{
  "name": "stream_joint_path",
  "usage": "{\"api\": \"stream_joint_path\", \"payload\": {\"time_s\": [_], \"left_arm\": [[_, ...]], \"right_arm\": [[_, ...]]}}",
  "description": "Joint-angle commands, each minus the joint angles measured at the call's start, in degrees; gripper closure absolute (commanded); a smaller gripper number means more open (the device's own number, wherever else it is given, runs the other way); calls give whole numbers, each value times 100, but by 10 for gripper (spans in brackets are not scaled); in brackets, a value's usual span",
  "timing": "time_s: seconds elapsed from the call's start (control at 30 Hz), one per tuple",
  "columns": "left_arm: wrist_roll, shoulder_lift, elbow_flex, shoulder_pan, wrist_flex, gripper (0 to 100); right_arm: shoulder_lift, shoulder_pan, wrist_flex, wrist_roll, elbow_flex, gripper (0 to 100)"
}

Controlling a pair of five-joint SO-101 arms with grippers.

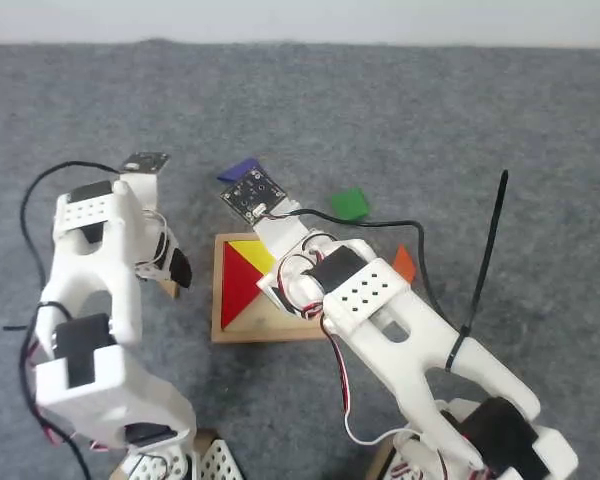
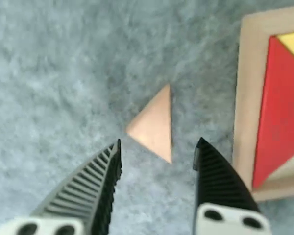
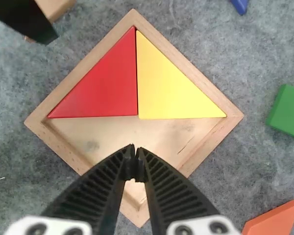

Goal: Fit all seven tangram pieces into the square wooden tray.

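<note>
Two pieces seated in the tray, four loose on the counter point(image 1: 480, 120).
Red triangle point(image 3: 108, 90) and yellow triangle point(image 3: 166, 93) lie edge to edge in the wooden tray point(image 3: 157, 134), centre of the high view. Right claw point(image 3: 132, 149), pressed together and empty, hangs over the tray's bare floor. Left claw point(image 2: 160, 143), spread, hangs over a plain wooden triangle point(image 2: 154, 125) just left of the tray. Green piece point(image 1: 350, 204), blue piece point(image 1: 238, 169) and orange piece point(image 1: 404, 264) lie above and right.

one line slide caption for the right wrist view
Right gripper shut over the bare half of the wooden tray; red triangle and yellow triangle seated, green piece and orange piece outside it.
</note>
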State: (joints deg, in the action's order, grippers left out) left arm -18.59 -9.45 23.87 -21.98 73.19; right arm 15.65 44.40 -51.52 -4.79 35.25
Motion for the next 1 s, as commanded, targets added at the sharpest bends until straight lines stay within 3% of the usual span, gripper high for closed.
{"api": "stream_joint_path", "payload": {"time_s": [0.0,0.2,0.97], "left_arm": [[-167,-44,-242,70,-343,767],[-176,-589,-259,53,-343,768],[44,-527,-66,79,-352,830]], "right_arm": [[321,-66,75,0,-18,991],[321,-66,75,-79,-9,991],[321,-66,66,-79,-9,991]]}}
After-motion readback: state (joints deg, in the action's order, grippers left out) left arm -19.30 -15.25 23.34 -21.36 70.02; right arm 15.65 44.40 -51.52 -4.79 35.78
